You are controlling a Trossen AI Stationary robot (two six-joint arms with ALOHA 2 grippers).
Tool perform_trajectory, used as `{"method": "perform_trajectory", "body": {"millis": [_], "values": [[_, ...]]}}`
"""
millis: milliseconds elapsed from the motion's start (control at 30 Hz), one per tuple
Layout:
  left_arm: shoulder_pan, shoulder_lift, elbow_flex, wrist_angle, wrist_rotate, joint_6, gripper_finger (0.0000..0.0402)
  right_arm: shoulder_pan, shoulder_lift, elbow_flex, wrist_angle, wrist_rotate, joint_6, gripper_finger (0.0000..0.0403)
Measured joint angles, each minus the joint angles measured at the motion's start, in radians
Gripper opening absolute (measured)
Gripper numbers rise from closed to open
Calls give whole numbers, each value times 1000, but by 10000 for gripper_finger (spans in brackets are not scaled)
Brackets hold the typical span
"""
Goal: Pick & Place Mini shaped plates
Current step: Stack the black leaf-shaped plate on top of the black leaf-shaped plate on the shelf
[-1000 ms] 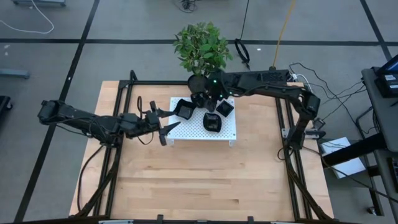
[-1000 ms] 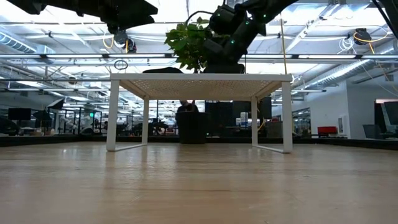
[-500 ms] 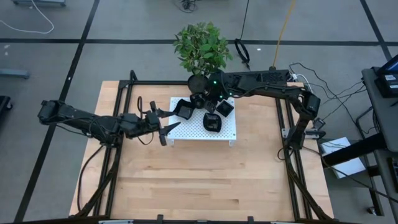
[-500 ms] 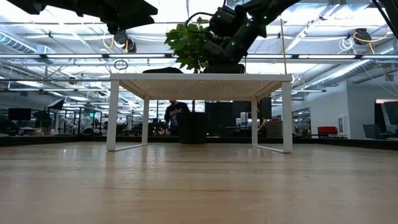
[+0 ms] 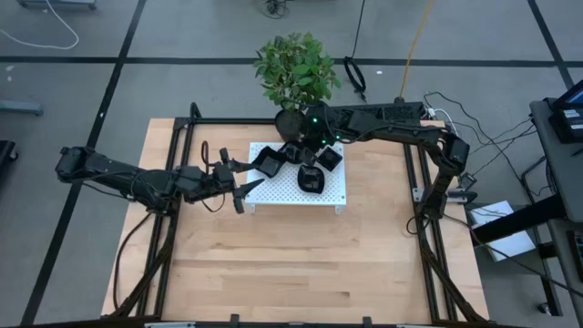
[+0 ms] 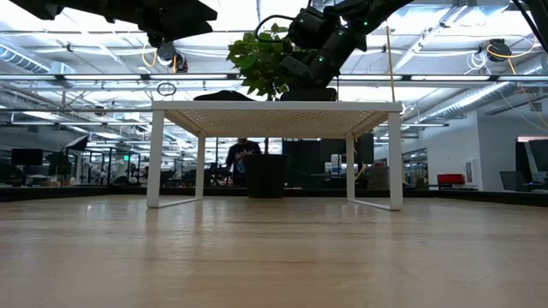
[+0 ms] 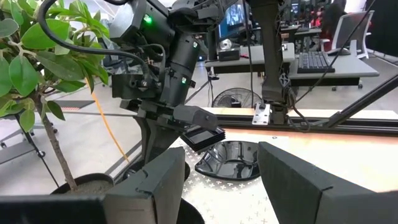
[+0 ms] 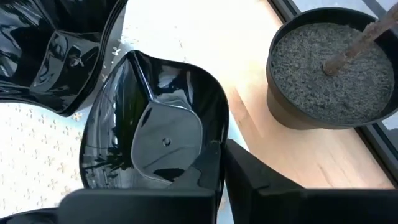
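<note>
**Right tool pinches a plate on the stand; most of the job looks undone**

The right tool [image 5: 298, 148] reaches over the back edge of the white stand [image 5: 273, 190] and is pressed together on the rim of a leaf-shaped black plate [image 8: 155, 134]. In the right wrist view the plate sits between its dark fingers, next to a second glossy plate [image 8: 56, 62] and near the soil-filled plant pot [image 8: 329, 68]. Whether the plate is already off the stand surface I cannot tell.

From above, a few black plates are bunched on the stand: one toward its left [image 5: 268, 162], one at its middle [image 5: 311, 179] and one at the back right [image 5: 330, 157]. None lies on the bare wooden desk [image 5: 301, 264], so as a judgement the sorting is at an early or middle stage, with the gripped plate to carry off and the others to follow.

The left tool [image 5: 240, 186] waits at the stand's left edge, its fingers spread and holding nothing.
</note>
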Motion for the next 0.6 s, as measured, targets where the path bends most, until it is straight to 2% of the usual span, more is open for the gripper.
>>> {"method": "perform_trajectory", "body": {"millis": [300, 600], "values": [[0, 0, 1, 0, 0, 0, 207, 1, -32, -1, 81, 1, -26, 0], [0, 0, 1, -1, 0, 0, 207, 12, -131, -2, 39, 32, 1, 0]]}}
